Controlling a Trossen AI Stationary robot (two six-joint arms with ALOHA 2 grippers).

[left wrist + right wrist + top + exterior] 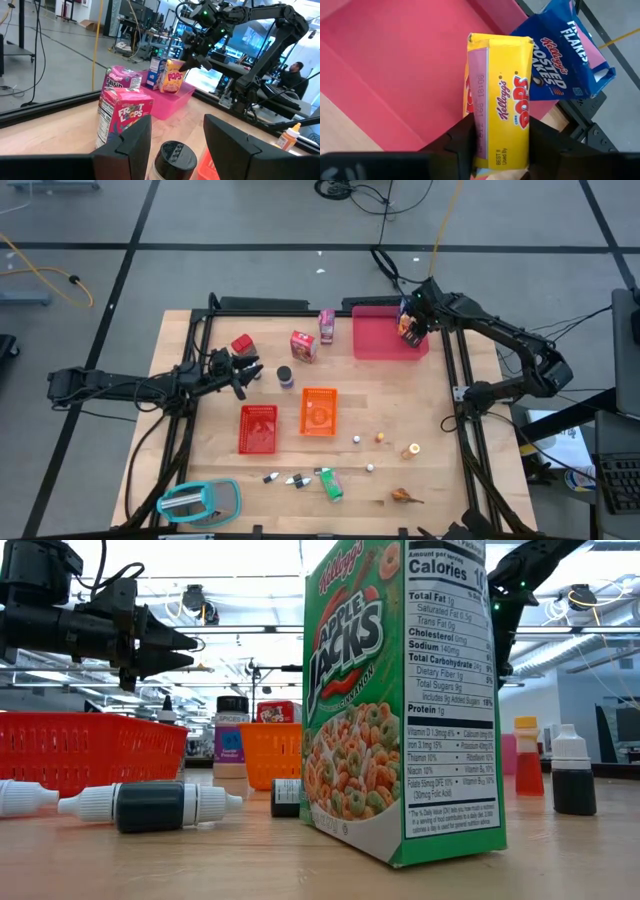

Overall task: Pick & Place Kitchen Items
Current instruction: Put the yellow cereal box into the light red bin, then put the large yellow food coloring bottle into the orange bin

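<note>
A yellow carton [502, 100] stands in the far right corner of the flat pink tray [385, 345], beside a blue carton [565, 55]. My right gripper [500, 130] is above it, shut on it. My left gripper [245, 370] hangs level over the table's left part. It is open, with nothing between its fingers, and points at a dark can [172, 157] just ahead. A red carton [122, 117] and a pink carton [122, 77] stand upright on the table behind the can. My right gripper pinches the yellow carton by its two broad sides [475, 125] at its upper end, one finger on each side. The fingers slant down from above. The carton stands nearly upright, and its lower end [170, 91] rests in the pink tray next to the blue carton.
A red bin [258, 428] and an orange bin [319, 411] sit mid-table. A green carton [331, 483], tiny bottles [285, 478] and small balls [380, 438] lie toward the near edge. A teal-rimmed oval object [200, 500] lies at the near left corner.
</note>
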